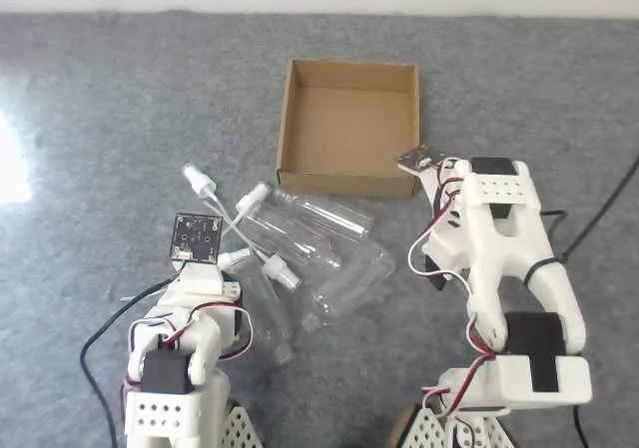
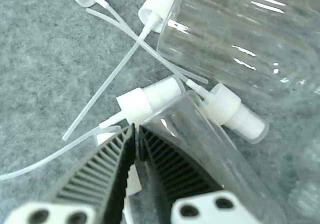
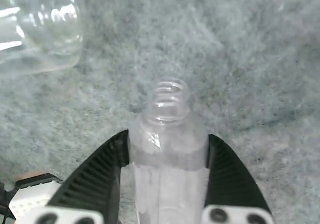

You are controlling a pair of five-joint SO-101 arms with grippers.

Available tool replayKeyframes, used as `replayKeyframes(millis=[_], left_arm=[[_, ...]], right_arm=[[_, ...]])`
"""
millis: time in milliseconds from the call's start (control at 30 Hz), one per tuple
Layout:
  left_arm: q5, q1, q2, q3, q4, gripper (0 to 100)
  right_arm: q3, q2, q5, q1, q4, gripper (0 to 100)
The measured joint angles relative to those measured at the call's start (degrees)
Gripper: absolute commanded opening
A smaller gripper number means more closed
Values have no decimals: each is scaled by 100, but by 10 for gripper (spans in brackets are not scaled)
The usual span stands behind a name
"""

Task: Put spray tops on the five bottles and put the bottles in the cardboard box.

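One clear bottle [image 3: 167, 119] is gripped across its body by the right gripper [image 3: 167, 136] at the lower centre of the right wrist view. Its threaded neck is bare and clear of the jaws. Being empty thin plastic, it is probably light, slick and easy to dent, so a hold below the shoulder suits it and leaves the neck free for a top.

The left gripper [image 2: 136, 129] has its jaws drawn to a thin slit at the lower centre of the left wrist view, tips just beside a white spray top [image 2: 150, 100]. A thin tube runs past the tips, and they do not pinch it. The top looks small and stiff with a limp tube, so it is best taken by its collar.

The other bottles [image 1: 315, 224] lie heaped mid-frame in the high view, just below the cardboard box [image 1: 346, 182].
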Motion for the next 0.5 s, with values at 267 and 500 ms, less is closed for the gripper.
replayKeyframes(millis=[267, 500], left_arm=[[0, 0, 0, 0, 0, 13], [0, 0, 0, 0, 0, 13]], right_arm=[[-88, 765, -26, -396, 0, 241], [-343, 914, -26, -484, 35, 241]])
